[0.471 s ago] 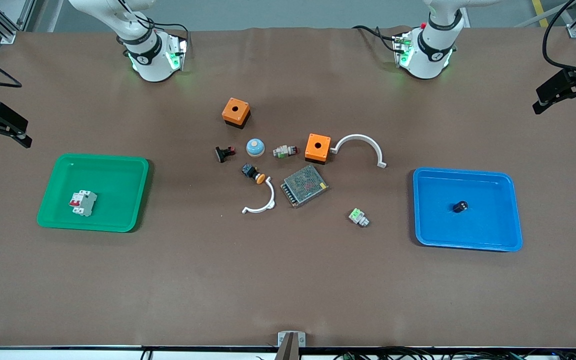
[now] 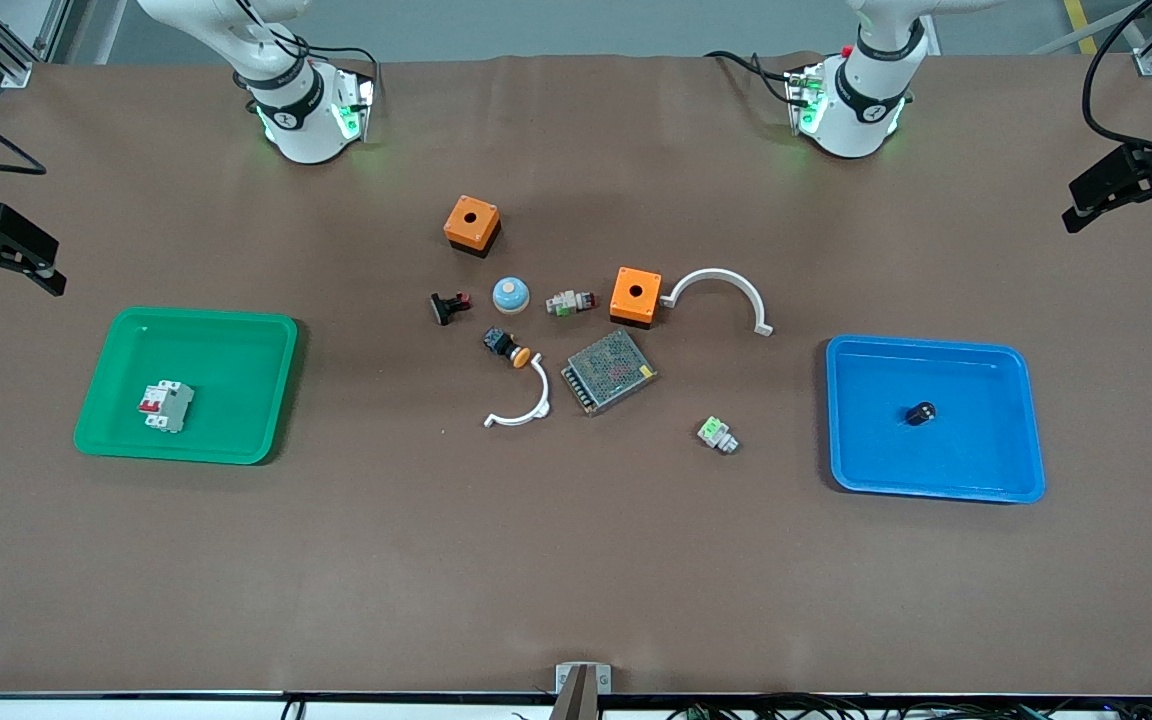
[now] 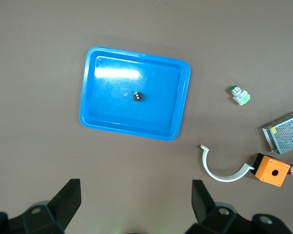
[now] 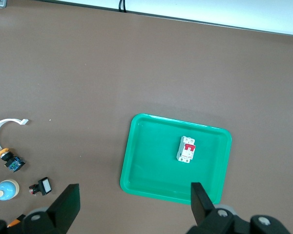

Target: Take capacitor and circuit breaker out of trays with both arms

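Nothing is out yet: the circuit breaker lies in my green tray toward my right arm's end of the table, and the capacitor sits in the blue tray toward my left arm's end. My right gripper hangs high over the table by the green tray, fingers spread wide, holding nothing. My left gripper hangs likewise by the blue tray, wide apart and empty. Both lifts remain.

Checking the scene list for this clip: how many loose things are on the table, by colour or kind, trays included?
Trays: 2 (green, blue)
Orange boxes: 2
White arcs: 2
Breaker: 1
Capacitor: 1
Other small parts: 6
Total: 14
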